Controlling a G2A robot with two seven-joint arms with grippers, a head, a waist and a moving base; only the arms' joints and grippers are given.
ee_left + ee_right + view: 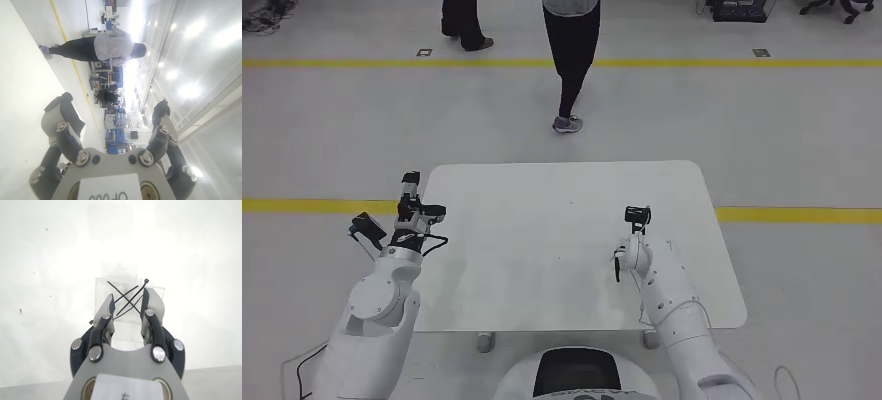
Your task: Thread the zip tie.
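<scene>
Zip ties (128, 303): thin black straps lying flat on a clear square tray (102, 289), crossed over one another in an X. How many there are cannot be told for certain. Each long axis runs slantwise across the tray, oblique to the line between the gripper's two fingers. One strap ends in its square head (146, 281) at the far side of the tray, just beyond one fingertip. A second head (91, 322) lies at the tray's near edge, beside the other finger. The tray rests on the white table (542, 200), on its right part. The right gripper (128, 292) hangs above the crossing, fingers moderately apart and holding nothing, with the straps between them. The left gripper (114, 98) is at the table's left edge, raised and aimed away from the surface, with its fingers spread wide and holding nothing.
</scene>
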